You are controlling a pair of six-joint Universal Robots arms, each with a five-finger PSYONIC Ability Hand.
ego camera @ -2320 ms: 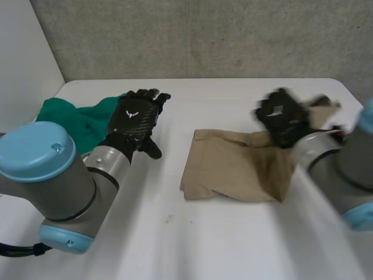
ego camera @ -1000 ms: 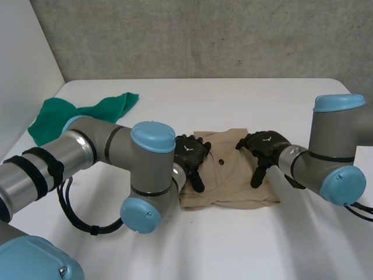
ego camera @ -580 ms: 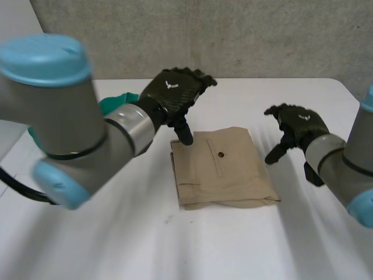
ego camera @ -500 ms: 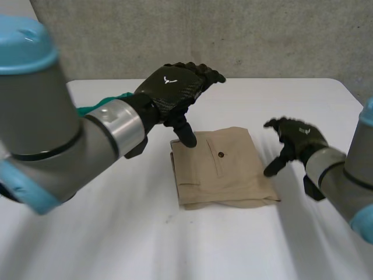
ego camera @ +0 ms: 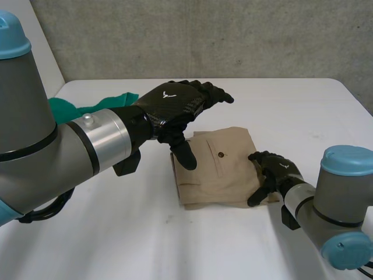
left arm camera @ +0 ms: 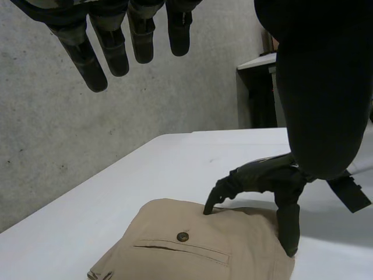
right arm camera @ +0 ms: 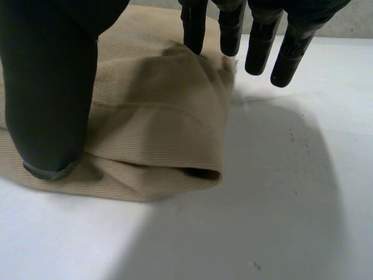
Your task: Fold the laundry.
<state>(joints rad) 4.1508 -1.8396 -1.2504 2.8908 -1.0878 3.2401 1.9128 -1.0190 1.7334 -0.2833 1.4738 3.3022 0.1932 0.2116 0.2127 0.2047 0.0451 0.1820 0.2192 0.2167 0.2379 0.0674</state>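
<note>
Fingers straight and loose, thumb down, the right hand (ego camera: 275,173) touches the right edge of the folded tan trousers (ego camera: 218,169) in the middle of the table (ego camera: 175,245); the left hand (ego camera: 175,105) hovers above them, fingers spread, holding nothing; a green cloth (ego camera: 61,108) lies far left

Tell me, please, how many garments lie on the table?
2. Folded tan trousers lie in the middle; a green cloth lies far left, partly hidden by the left arm.
</note>
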